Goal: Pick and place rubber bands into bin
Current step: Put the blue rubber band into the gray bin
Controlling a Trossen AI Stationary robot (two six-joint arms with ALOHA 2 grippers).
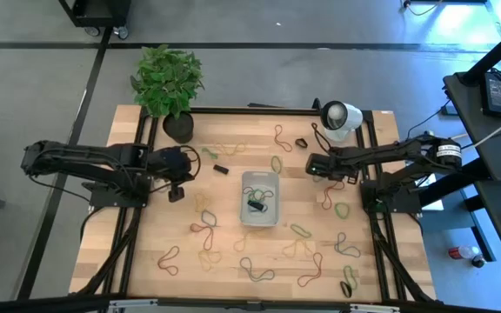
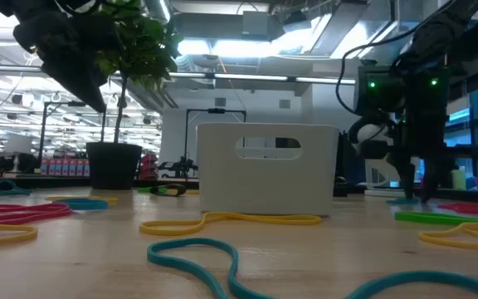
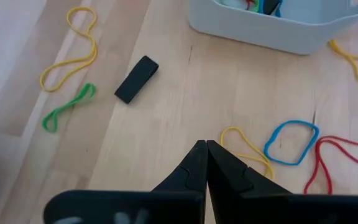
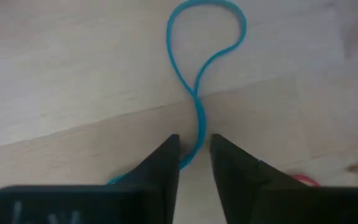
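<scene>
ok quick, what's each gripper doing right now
Left gripper: closed, empty.
Right gripper: slightly open, straddling a blue rubber band, not clamped.

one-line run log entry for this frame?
right gripper: open, straddling blue rubber band | left gripper: shut, empty | bin: few bands

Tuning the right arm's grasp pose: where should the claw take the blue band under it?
Take the blue rubber band at its narrow crossing, coming straight down. It lies flat on the table in a figure-eight, its strands meeting there. The right claw is slightly open and already straddles the strand just below it.
</scene>
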